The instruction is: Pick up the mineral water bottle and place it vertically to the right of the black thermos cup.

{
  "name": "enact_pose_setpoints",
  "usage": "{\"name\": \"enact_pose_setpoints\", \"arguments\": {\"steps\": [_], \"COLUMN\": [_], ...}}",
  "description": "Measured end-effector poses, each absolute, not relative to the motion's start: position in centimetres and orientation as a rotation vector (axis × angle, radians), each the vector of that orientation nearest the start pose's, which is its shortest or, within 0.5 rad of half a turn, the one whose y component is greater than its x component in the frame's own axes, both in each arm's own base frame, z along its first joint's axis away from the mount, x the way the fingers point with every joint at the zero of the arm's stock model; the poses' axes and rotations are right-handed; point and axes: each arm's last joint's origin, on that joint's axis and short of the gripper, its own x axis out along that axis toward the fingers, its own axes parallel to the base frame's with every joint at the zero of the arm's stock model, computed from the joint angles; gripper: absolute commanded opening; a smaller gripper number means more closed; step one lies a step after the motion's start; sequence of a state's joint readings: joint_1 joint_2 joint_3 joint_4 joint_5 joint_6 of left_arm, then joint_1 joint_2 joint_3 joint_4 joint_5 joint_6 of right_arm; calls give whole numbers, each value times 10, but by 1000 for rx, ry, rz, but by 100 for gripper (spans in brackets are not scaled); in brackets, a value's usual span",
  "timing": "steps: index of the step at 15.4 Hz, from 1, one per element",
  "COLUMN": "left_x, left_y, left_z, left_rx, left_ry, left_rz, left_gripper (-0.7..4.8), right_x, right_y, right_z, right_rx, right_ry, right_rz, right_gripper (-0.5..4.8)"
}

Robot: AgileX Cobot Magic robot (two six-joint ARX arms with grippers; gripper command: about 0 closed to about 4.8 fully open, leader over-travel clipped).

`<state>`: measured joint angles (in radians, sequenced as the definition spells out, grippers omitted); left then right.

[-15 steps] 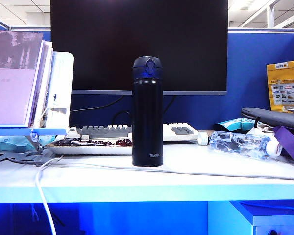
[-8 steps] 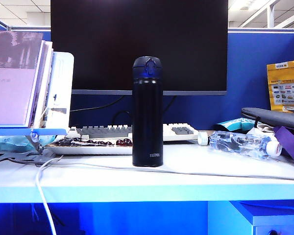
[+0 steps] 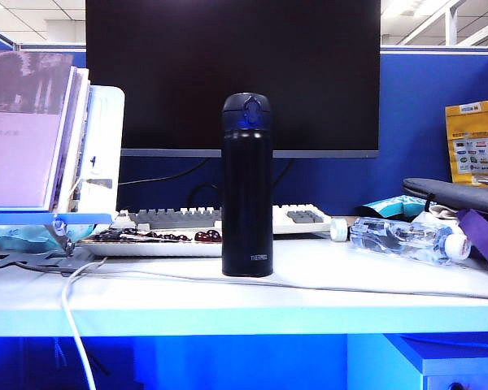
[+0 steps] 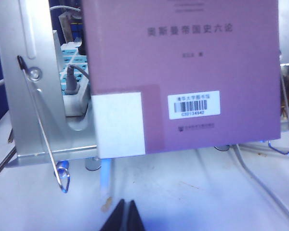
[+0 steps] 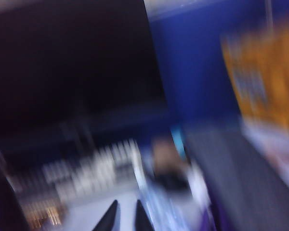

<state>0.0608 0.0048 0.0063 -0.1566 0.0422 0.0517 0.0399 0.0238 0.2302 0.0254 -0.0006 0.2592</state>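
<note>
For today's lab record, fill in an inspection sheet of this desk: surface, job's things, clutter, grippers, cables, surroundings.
Surface: white desk.
Job's things: black thermos cup upright, centre; mineral water bottle lying on its side, right.
Clutter: keyboard, book on stand, dark bag.
Grippers: left gripper jaws shut, facing the book; right gripper jaws slightly apart, empty, view blurred.
Cables: white cable over the desk edge.
Surroundings: monitor, blue partition.

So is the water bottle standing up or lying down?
Lying down. The mineral water bottle rests on its side on the table, white cap pointing right, away from the upright black thermos cup.
</note>
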Motion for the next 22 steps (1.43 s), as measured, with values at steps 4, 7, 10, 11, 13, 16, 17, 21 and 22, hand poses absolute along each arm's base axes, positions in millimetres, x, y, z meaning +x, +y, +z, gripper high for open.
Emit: {"name": "enact_pose_setpoints", "arguments": {"steps": [4,7,10,11,13,16,17,21,22], "left_x": [96,96,96,96,96,96,96,96,96], "left_y": [5,5,5,5,5,5,5,5,5], "left_z": [150,150,150,150,150,150,150,150,150], "left_rx": [44,44,44,44,44,44,44,44,44], "left_ry": [155,155,155,155,155,155,155,155,155], "left_rz": [15,15,15,15,15,15,15,15,15], "left_gripper": [-3,-3,-3,-3,-3,-3,-3,-3,-3], "right_x": [94,141,194,203,232,269,283,316,327], "right_y": [4,9,19,22,23,20,21,22,22], "right_z": [314,374,409,412,404,375,361,322,306], "right_rx": [242,244,311,317,249,-30,-100,-162,-184], "right_ry": [-18,236,371,378,421,629,698,864,923], "right_rz": [47,141,379,489,463,195,191,164,137], "right_gripper": [53,53,53,53,53,479,479,479,479]}}
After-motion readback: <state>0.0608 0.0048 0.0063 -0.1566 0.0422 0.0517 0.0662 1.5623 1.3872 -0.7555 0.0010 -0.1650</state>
